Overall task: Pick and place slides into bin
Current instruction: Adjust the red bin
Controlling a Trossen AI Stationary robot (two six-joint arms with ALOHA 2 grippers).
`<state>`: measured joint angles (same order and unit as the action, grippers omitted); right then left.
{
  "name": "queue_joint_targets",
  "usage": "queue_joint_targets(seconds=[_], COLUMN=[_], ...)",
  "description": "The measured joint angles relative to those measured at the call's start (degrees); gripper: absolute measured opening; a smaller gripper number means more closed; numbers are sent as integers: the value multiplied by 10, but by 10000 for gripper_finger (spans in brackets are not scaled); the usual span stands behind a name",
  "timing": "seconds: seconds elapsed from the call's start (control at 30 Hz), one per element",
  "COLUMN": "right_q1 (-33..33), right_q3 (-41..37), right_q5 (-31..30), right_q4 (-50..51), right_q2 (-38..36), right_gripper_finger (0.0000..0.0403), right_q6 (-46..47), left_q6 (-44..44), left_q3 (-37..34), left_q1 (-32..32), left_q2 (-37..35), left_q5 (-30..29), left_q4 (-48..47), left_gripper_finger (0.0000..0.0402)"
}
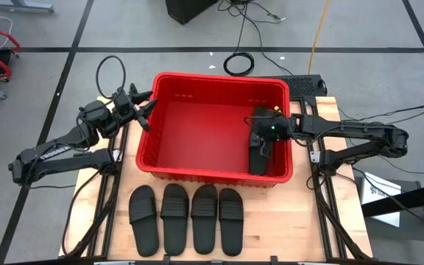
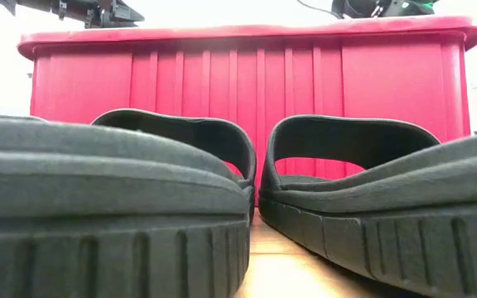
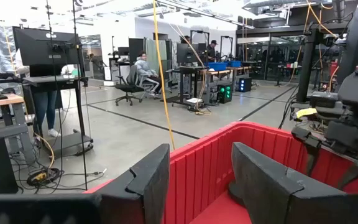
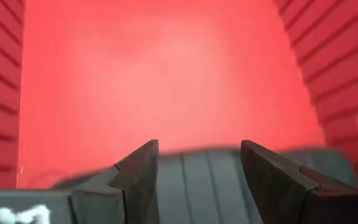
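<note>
The red bin (image 1: 219, 78) stands mid-table and fills the low view as a ribbed wall (image 2: 247, 74). One black slide (image 1: 258, 163) lies on the bin floor along its right wall, at the near-right corner. My right gripper (image 1: 258, 140) hangs open just above it, tilted down; in the right wrist view the ribbed strap (image 4: 197, 180) shows below the parted fingers (image 4: 199, 149). Several more slides (image 1: 190, 217) lie sole-down in a row on the table before the bin. My left gripper (image 1: 147, 110) waits open at the bin's left rim (image 3: 201, 155).
The row of slides fills the table's near strip, and two of them (image 2: 106, 199) (image 2: 371, 190) stand close before the low camera. Most of the bin floor (image 1: 197, 132) is bare. The right arm (image 3: 347, 118) shows across the bin. People and desks are far behind.
</note>
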<state>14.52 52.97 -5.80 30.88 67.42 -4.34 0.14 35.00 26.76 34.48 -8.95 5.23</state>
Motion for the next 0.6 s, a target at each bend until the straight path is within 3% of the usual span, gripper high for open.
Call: queue_joint_targets(seconds=[0.17, 0.6], right_q1=[0, -1], right_q3=[0, 0], right_q5=[-1, 0], right_q4=[-85, -258], right_q2=[0, -3], right_gripper_finger=[220, 219], right_q6=[-32, -59], left_q6=[10, 26], left_q3=[0, 0], left_q1=[0, 0], left_q2=[0, -19], left_q5=[20, 137], left_q4=[-2, -3], left_gripper_finger=[179, 179])
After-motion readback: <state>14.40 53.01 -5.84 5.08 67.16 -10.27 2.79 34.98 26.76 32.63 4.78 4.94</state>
